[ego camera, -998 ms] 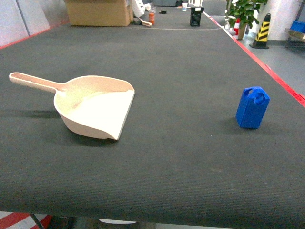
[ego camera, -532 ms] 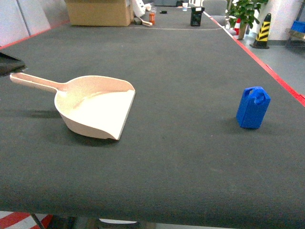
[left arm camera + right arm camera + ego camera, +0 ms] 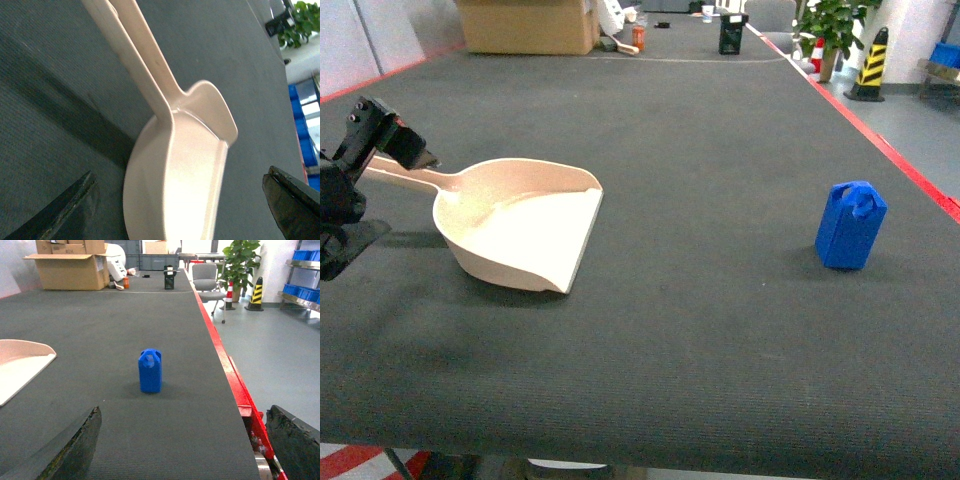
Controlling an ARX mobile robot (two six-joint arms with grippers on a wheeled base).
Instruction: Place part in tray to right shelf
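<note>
Cream tray [image 3: 520, 225] by gaping left claw [image 3: 180, 210] | right wrist: blue part [image 3: 150, 371], claw [image 3: 185, 450] gaping

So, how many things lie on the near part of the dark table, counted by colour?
Cream-beige: 1, the dustpan-shaped tray
Blue: 1, the jug-shaped part
Total: 2

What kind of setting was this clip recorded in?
Probably a warehouse or factory workshop: a long dark-matted table with a red edge, blue crates on steel shelving at the right, a striped safety bollard, and an open cardboard box at the far end.
</note>
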